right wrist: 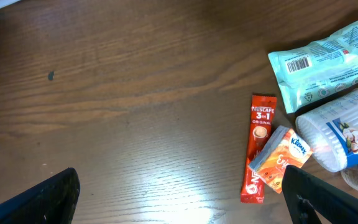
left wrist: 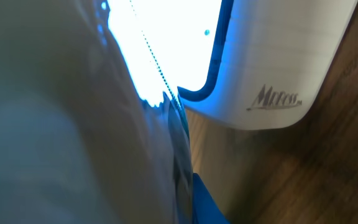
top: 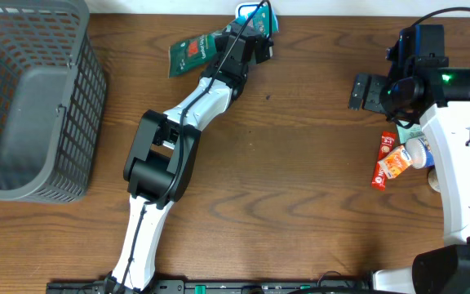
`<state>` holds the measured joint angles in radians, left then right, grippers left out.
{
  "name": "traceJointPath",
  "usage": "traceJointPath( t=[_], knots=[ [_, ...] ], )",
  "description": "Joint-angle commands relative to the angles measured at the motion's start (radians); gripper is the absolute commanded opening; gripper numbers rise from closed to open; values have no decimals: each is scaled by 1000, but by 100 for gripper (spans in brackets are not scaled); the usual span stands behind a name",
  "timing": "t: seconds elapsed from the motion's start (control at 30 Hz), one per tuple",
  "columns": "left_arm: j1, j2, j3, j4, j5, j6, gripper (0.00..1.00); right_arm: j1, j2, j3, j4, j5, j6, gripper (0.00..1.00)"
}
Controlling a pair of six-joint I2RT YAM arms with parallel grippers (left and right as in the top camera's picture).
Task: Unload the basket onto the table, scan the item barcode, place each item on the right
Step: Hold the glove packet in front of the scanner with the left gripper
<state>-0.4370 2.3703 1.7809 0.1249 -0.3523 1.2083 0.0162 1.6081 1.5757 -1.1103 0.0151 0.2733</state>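
- one flat green foil packet (top: 190,53), gripped in the closed left claw (top: 237,36), held just beside one white blue-lit scanner (left wrist: 278,56).
- right claw (top: 364,91) wide open; five small items (top: 396,159) near it.
- one grey plastic basket (top: 23,98).

Grey basket (top: 92,90) far left on table (top: 300,163); Nescafe sachet (right wrist: 258,146) touching tissue pack (right wrist: 284,158).

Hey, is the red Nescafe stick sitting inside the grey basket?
No, the Nescafe stick lies flat on the wooden table, right beside the orange Kleenex pack.
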Motion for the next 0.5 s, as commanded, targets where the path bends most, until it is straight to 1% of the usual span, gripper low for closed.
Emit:
traceJointPath(
  t=[0.0, 0.47],
  knots=[
    [10, -2, 9, 12, 23, -4, 7, -2, 0, 14, -2, 3, -13, 99],
    [16, -2, 9, 7, 24, -5, 7, -2, 0, 14, -2, 3, -13, 99]
  ],
)
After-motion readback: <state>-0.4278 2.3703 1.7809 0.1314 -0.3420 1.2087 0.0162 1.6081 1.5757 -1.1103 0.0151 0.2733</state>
